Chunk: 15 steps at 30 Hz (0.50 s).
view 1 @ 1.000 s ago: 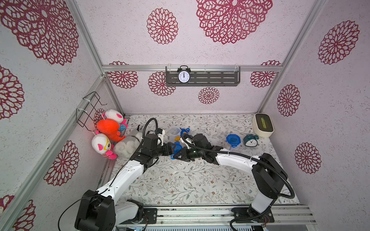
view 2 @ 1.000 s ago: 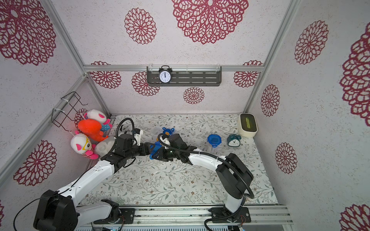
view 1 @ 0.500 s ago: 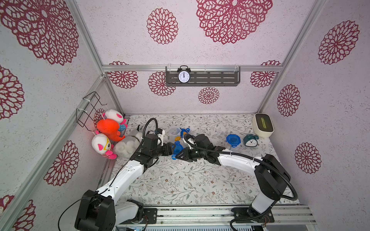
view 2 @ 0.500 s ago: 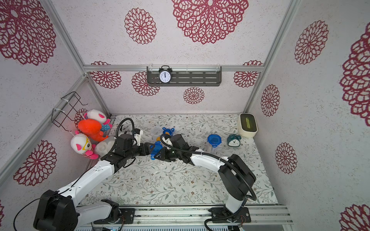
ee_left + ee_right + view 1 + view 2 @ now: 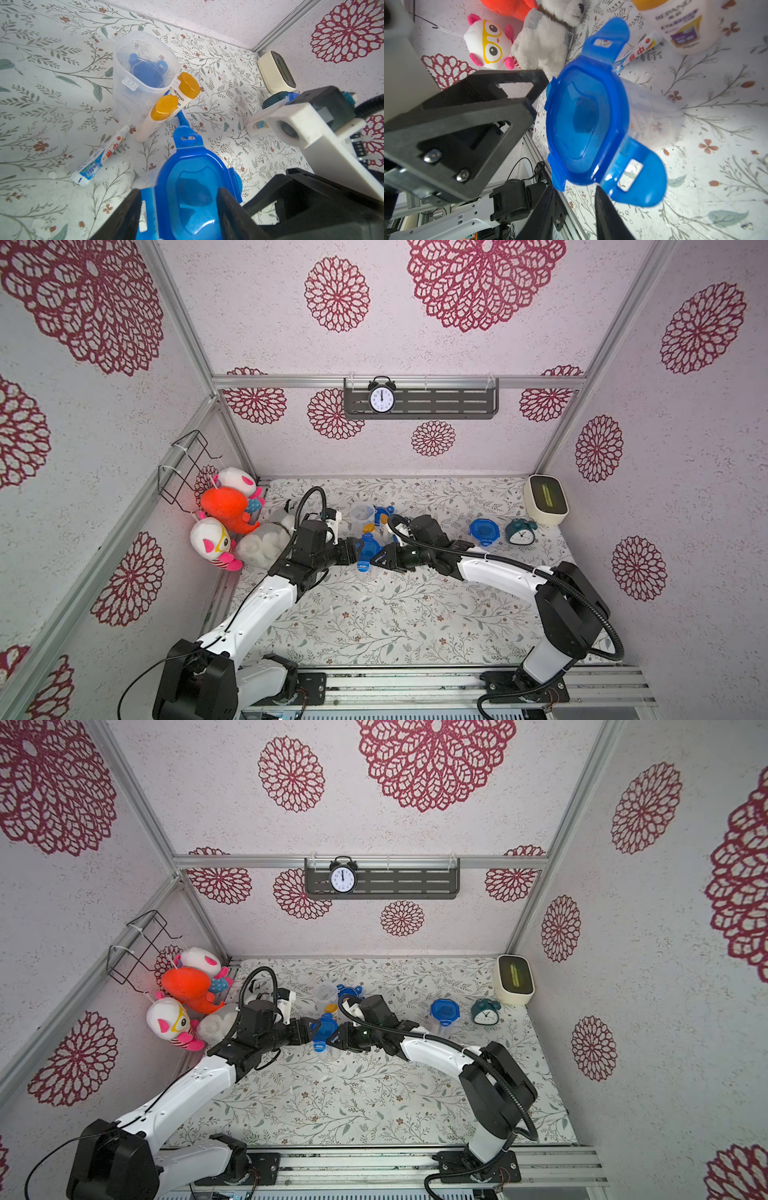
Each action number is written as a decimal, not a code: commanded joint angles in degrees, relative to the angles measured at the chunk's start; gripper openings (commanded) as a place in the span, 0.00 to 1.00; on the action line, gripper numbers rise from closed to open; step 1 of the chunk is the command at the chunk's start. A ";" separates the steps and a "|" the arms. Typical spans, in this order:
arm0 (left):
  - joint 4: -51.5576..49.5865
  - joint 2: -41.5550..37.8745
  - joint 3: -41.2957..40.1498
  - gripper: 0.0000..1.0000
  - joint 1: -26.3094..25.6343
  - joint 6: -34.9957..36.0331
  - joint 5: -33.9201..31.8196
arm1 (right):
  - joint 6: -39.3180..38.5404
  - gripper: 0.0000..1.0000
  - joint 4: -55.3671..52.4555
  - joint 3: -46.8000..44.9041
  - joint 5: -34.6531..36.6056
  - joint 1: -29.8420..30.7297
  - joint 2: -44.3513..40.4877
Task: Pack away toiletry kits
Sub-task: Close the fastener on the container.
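pale walls [image 5: 249,344] with crimson medallions [image 5: 484,277], grey shelf [image 5: 449,404] with a black clock [image 5: 381,399], leafy floral tabletop [image 5: 374,622]

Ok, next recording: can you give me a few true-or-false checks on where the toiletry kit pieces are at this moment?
1. The left gripper grips the blue-lidded jar. True.
2. Both orange-capped bottles are inside the open clear jar. False: the orange-capped bottles are outside the open clear jar, right beside it.
3. The toothpaste tube stands upright. False: the toothpaste tube lies flat.
4. A second lidded jar stands next to the teal alarm clock. True.
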 commanded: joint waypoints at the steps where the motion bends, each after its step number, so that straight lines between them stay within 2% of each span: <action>1: 0.27 -1.40 -0.82 0.61 -0.18 -0.32 0.02 | -1.88 0.35 -0.15 2.24 0.11 -0.45 -1.13; 15: -0.25 -1.02 -0.29 0.61 -0.16 -0.39 0.39 | -3.60 0.38 -2.59 3.64 0.40 -2.25 -0.51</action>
